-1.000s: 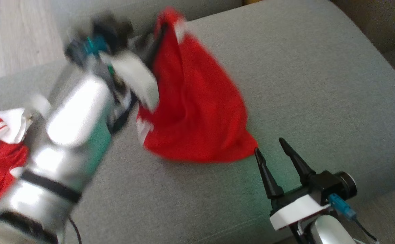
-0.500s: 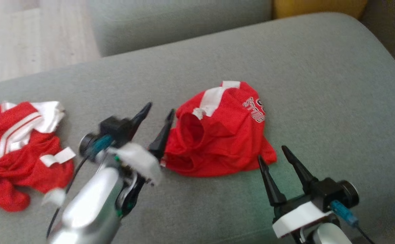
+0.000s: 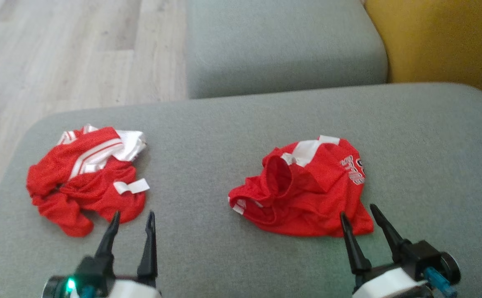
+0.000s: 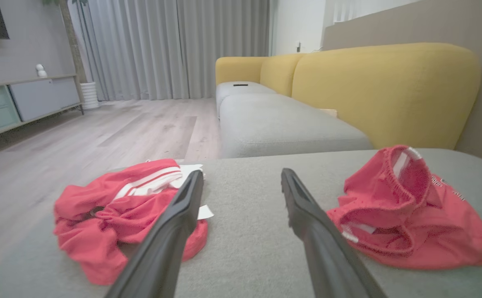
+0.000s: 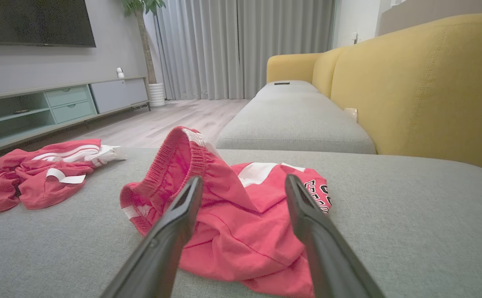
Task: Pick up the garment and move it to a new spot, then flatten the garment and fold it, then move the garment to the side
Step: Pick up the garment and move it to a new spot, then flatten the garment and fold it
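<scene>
The garment (image 3: 307,190), red shorts with white trim and lettering, lies crumpled on the grey cushion (image 3: 207,145), right of centre; it also lies at the right of the left wrist view (image 4: 406,211) and centrally in the right wrist view (image 5: 241,215). My left gripper (image 3: 132,219) is open and empty at the lower left, just in front of a second crumpled red and white garment (image 3: 85,178). My right gripper (image 3: 358,213) is open at the lower right, its fingertips at the near edge of the shorts.
The second red and white garment (image 4: 129,207) sits near the cushion's left edge, with wooden floor (image 3: 58,54) beyond it. Another grey seat (image 3: 282,45) and a yellow backrest (image 3: 443,41) lie behind. A TV cabinet (image 5: 58,103) stands across the room.
My left gripper let go of the shorts, which dropped crumpled onto the cushion, and the arm drew back to the lower left. The head camera has also shifted. The right gripper stayed open.
</scene>
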Tool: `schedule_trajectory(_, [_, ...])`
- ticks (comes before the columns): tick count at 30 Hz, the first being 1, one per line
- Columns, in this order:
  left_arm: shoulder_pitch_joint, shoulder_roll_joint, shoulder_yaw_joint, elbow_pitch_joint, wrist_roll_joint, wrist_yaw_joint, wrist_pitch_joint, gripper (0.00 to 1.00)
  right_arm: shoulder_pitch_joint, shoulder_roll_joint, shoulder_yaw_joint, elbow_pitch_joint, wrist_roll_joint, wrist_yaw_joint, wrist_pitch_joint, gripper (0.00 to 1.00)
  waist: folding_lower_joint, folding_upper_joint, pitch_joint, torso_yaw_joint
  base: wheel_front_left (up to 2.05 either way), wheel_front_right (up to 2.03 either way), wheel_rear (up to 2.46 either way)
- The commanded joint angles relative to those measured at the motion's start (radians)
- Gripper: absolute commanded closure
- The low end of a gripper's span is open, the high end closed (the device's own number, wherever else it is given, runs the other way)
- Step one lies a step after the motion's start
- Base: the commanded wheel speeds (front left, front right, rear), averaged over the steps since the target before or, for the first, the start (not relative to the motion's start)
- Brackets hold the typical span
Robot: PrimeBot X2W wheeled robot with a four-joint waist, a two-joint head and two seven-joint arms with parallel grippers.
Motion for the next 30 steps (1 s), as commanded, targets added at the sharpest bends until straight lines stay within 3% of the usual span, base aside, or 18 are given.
schedule_trajectory(1, [-0.033,-0.006,0.040,-0.044,0.025,0.009,-0.012,0.00,-0.020,-0.001,0.013,-0.031,0.007,0.005,-0.011,0.00,0.0003,-0.0001,-0.033,0.028,0.00,0.00,0.00])
schedule_trajectory(5, [0.057,-0.036,0.083,-0.109,0.060,0.028,-0.012,0.00,0.002,-0.001,0.003,-0.033,0.019,0.005,-0.011,0.00,0.0003,-0.0001,-0.053,0.037,0.00,0.00,0.00])
schedule_trajectory(11, [0.143,-0.061,0.115,-0.152,0.084,0.008,-0.012,0.00,0.030,-0.001,0.019,-0.030,0.014,0.005,-0.011,0.00,0.0003,-0.0001,-0.067,0.039,0.00,0.00,0.00])
schedule_trajectory(30, [0.159,-0.089,0.149,-0.136,0.095,-0.048,-0.012,0.00,0.046,-0.001,0.007,-0.044,0.042,0.005,-0.011,0.00,0.0003,-0.0001,-0.071,0.020,0.00,0.00,0.00])
